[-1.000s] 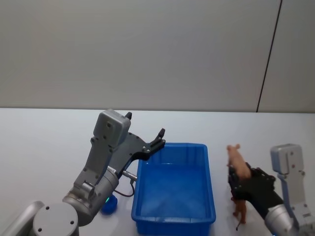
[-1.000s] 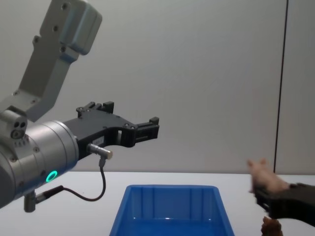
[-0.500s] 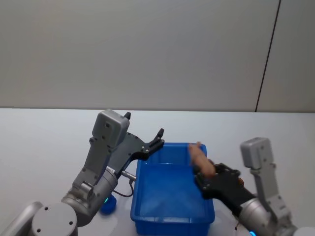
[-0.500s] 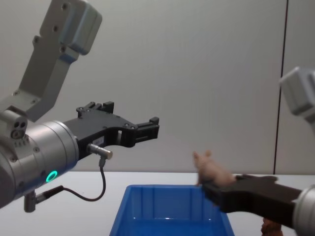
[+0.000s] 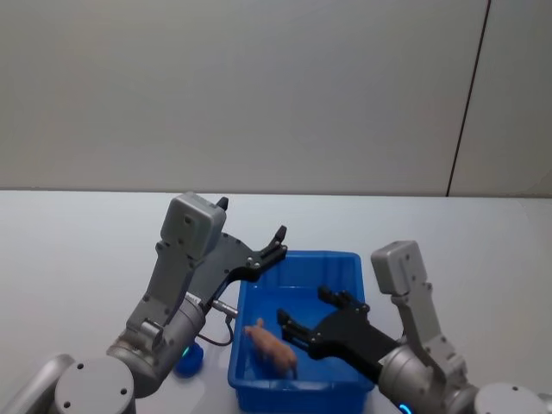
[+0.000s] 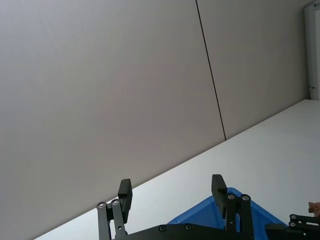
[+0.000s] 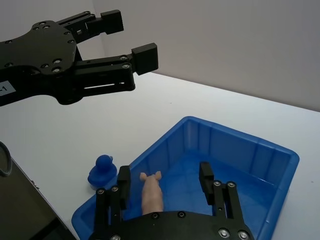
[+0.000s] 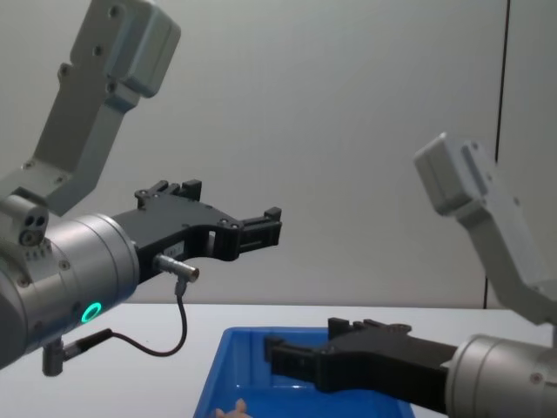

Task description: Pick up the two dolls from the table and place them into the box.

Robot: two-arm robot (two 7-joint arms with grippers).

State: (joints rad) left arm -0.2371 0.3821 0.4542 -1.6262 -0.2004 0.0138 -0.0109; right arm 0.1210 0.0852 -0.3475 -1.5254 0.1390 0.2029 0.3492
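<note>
The pale pink doll lies inside the blue box, near its front left corner. My right gripper hovers open just above it, and neither finger touches the doll. In the chest view the right gripper reaches in over the box rim. My left gripper is open with nothing in it, held high over the box's back left corner.
A small blue duck toy sits on the white table just left of the box. A plain grey wall stands behind the table. A cable loops under my left wrist.
My right arm swung left from beside the box to over it, carrying the pink doll. Its gripper opened and the doll dropped into the box. The left arm stayed still.
</note>
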